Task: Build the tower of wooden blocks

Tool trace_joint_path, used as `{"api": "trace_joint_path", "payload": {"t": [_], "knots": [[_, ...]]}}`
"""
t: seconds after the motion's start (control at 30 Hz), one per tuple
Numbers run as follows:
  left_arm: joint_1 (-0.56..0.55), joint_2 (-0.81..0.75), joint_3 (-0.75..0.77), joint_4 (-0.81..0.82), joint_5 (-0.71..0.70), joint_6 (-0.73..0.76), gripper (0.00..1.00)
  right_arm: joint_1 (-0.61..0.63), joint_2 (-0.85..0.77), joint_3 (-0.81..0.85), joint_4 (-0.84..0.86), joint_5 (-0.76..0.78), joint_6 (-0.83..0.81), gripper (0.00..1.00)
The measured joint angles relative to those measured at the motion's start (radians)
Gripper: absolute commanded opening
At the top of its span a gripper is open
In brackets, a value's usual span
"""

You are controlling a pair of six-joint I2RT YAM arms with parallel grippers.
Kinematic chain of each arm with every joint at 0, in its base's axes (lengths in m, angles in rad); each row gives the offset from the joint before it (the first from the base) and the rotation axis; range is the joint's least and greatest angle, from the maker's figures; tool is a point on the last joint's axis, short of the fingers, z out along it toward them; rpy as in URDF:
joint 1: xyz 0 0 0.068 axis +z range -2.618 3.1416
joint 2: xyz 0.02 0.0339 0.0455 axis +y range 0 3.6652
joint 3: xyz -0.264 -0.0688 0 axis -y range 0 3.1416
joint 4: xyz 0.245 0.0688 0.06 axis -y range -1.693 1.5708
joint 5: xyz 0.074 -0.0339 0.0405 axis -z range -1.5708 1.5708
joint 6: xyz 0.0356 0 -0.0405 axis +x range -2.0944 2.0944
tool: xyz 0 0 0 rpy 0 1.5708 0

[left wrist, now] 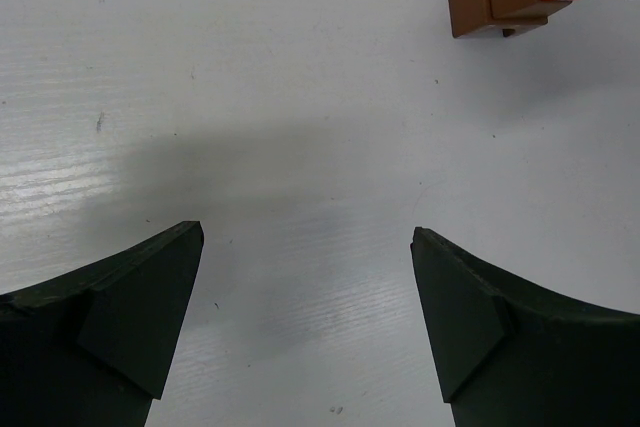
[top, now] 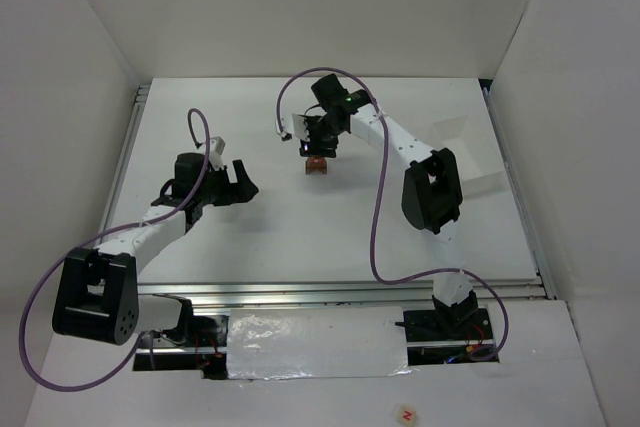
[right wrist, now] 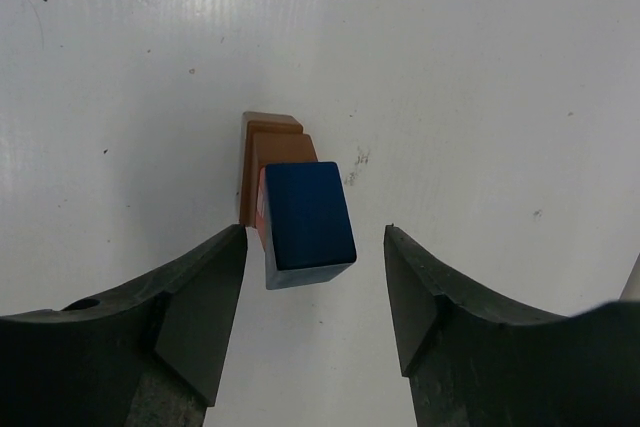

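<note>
Brown blocks at the bottom, red cube next, blue wedge on top: the wood block tower stands on the white table, about centre and in the upper half of the top view. The right gripper hangs directly over it. In the right wrist view the blue wedge fills the middle of the frame. The red cube shows only as a thin strip at the wedge's left edge, and the brown blocks peek out above it. The right fingers sit either side of the wedge with the jaws apart. White table shows in both gaps (narrower on the left), so nothing is gripped.

The left gripper is at left of centre in the top view, well apart from the tower. Its jaws are spread wide over bare table, and its dark fingers fill the lower corners of the left wrist view. That view has the tower in the upper right corner, cut off by the frame edge. A white tray sits at the right of the top view, hard to make out against the table.
</note>
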Motion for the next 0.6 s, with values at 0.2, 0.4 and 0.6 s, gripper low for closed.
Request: {"api": "trace_joint_path", "payload": {"t": [0.2, 0.4, 0.6], "knots": [[0.0, -0.002, 0.0, 0.0, 0.0, 0.0, 0.99, 0.004, -0.003, 0.0, -0.012, -0.004, -0.006, 1.0], [-0.009, -0.042, 0.0, 0.0, 0.001, 0.0, 0.99, 0.018, -0.093, -0.1, -0.016, -0.005, -0.014, 1.0], [-0.012, -0.104, 0.0, -0.018, -0.008, -0.002, 0.99, 0.034, -0.263, -0.222, 0.031, -0.033, 0.066, 1.0]]}}
